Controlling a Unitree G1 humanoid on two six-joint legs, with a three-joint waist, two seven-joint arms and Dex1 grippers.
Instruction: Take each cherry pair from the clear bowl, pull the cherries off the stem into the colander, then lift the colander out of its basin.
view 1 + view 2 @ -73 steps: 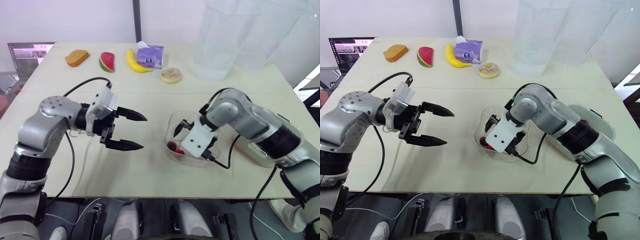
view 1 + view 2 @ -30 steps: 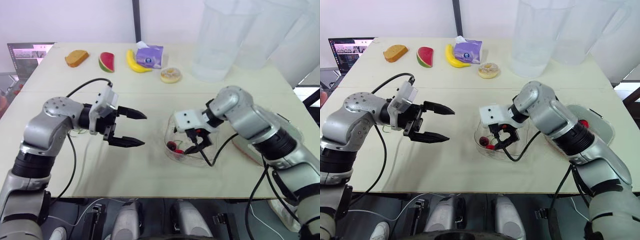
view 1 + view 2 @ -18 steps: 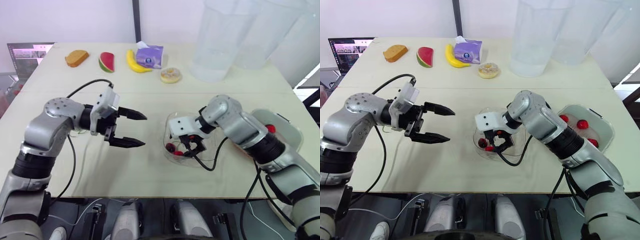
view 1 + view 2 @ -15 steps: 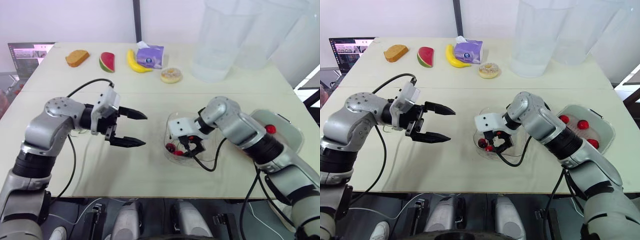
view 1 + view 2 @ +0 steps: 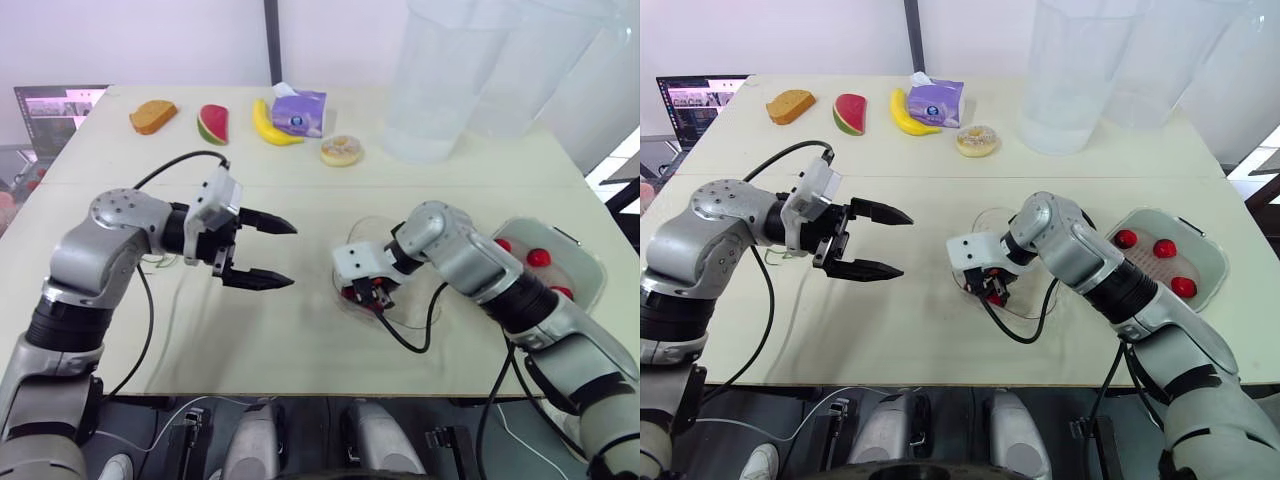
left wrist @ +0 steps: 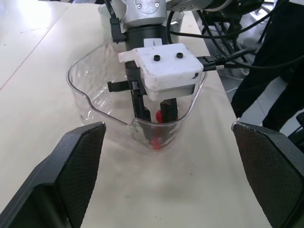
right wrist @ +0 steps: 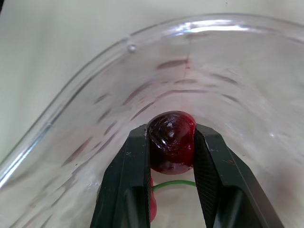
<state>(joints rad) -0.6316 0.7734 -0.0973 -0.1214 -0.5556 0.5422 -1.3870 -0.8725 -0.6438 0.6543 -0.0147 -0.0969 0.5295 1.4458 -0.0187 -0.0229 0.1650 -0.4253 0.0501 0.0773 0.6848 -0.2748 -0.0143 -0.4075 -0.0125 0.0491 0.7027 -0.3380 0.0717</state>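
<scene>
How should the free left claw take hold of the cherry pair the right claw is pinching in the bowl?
Likely by the second cherry, not the thin green stem: it is round enough to squeeze. The right gripper pinches the dark cherry across its sides, so the open left gripper should come over the bowl rim from above.

Head stereo high, downward; wrist cams near clear bowl (image 6: pixel 102 95).

Our tally on the worktop (image 5: pixel 940 180)
We count three cherries (image 5: pixel 1162 247) in one colander (image 5: pixel 1155 275), at least two more in one clear bowl (image 6: pixel 95 90), two tall clear tubs (image 5: pixel 1070 70), one laptop (image 5: pixel 695 105), and one each of bread (image 5: pixel 791 104), watermelon slice (image 5: pixel 849 114), banana (image 5: pixel 906 112), tissue pack (image 5: pixel 937 102), doughnut (image 5: pixel 976 140).
</scene>
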